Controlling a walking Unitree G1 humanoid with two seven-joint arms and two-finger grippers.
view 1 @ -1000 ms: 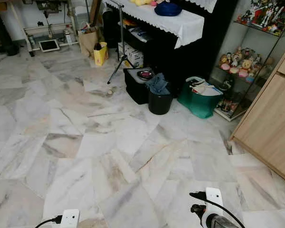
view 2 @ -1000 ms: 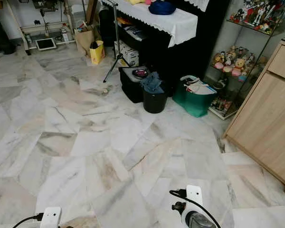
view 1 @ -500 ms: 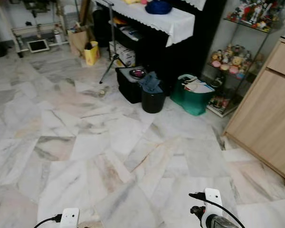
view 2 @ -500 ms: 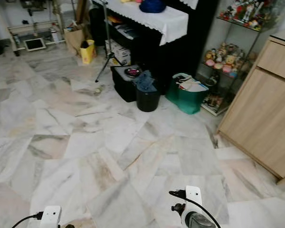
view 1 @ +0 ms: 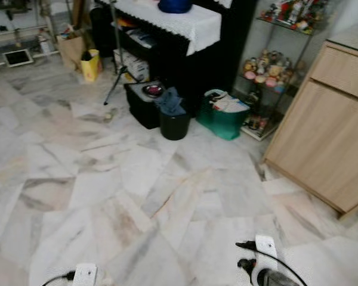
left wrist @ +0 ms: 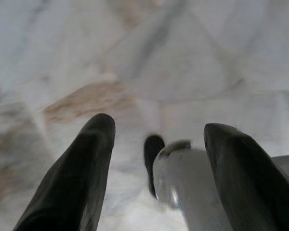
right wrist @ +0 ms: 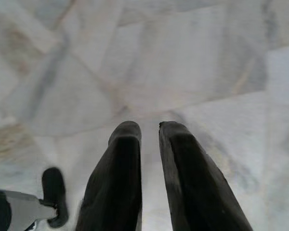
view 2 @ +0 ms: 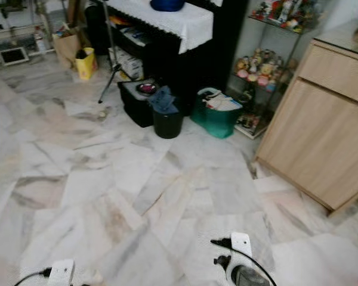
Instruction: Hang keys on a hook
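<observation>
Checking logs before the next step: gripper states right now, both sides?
Left gripper: open, holding nothing, above the marble floor.
Right gripper: shut or nearly so, nothing visible between its fingers.

Left pincer (left wrist: 156, 139): two black fingers (left wrist: 77, 178) spread wide apart, nothing between them.
Floor (left wrist: 183, 62): pale marble tiles with grey veins and a brownish patch, blurred.
Robot part (left wrist: 188, 187): silver, black-tipped, between the fingers.

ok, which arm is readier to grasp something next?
Left, narrowly. The left gripper has its fingers wide apart, ready to close on something; the right gripper has them almost together and would need opening first. Both hang low over the marble floor, so position favours neither.
</observation>
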